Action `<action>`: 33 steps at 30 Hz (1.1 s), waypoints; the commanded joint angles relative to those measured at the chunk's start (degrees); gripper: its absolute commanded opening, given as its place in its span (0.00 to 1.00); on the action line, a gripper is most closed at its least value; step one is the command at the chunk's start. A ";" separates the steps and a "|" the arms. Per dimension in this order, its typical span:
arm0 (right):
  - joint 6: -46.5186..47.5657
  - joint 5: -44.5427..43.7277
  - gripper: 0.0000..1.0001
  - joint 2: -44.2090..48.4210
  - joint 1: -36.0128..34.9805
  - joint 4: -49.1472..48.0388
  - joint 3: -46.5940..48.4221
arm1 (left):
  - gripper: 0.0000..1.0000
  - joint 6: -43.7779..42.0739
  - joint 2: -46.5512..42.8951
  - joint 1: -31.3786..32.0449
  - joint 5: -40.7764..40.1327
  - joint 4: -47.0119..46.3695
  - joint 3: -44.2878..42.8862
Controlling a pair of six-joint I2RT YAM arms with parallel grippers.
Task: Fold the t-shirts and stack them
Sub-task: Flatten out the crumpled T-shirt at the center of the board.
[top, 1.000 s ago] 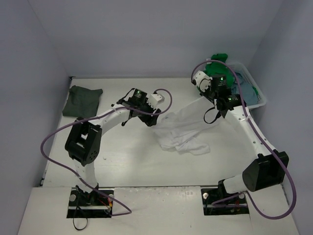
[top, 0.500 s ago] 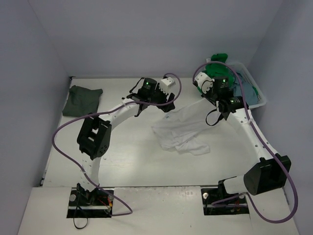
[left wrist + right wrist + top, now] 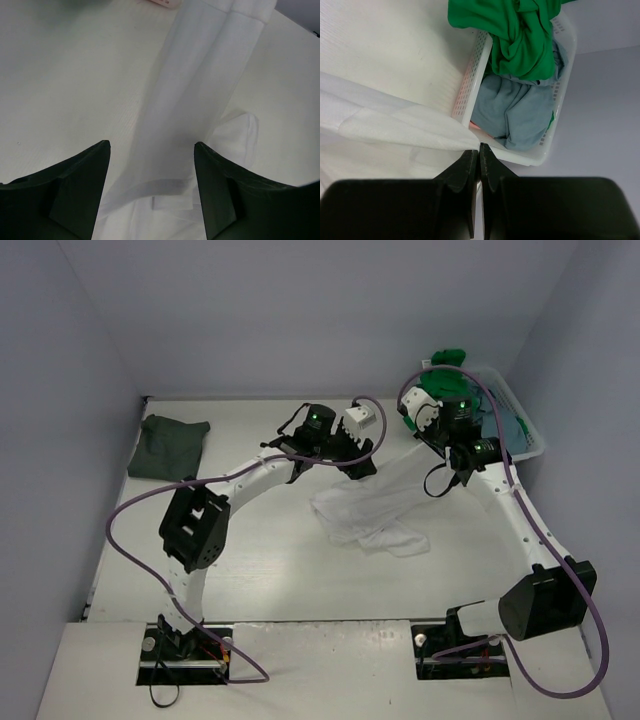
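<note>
White t-shirt (image 3: 372,502) lay rumpled, edge pinched tight in right gripper (image 3: 479,149), left gripper (image 3: 150,147) hung spread wide, empty, above it.

The white t-shirt (image 3: 372,508) is matt cloth; the slotted basket (image 3: 469,86), smooth plastic.

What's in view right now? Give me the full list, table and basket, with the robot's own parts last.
white t-shirt: one, white, crumpled mid-table, one edge drawn up toward the basket
dark grey t-shirt: one, dark grey, folded, far left corner of the table
green t-shirt: one, bright green, bunched in the basket, spilling over its rim
blue-grey t-shirt: one, dusty blue-grey, in the basket, partly under the green one
basket: one, white slotted plastic, far right of the table
table: one, white
left tool: one, black, open, above the white t-shirt
right tool: one, black, shut on the white t-shirt's edge, beside the basket
</note>
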State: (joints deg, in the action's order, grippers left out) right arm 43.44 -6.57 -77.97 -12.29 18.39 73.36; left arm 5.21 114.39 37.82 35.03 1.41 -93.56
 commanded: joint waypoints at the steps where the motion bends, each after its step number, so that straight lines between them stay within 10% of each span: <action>1: -0.90 0.68 0.00 1.77 0.43 -2.13 -0.15 | 0.62 0.59 -6.54 -0.03 1.36 -2.91 -1.01; 33: -9.43 19.40 0.00 -0.77 -2.38 2.61 -0.59 | 0.62 1.73 0.75 6.21 1.27 6.15 -18.50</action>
State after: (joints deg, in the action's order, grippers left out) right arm 34.57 8.49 -78.00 -12.80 21.63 72.27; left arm 7.11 117.73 42.11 35.57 9.74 -106.87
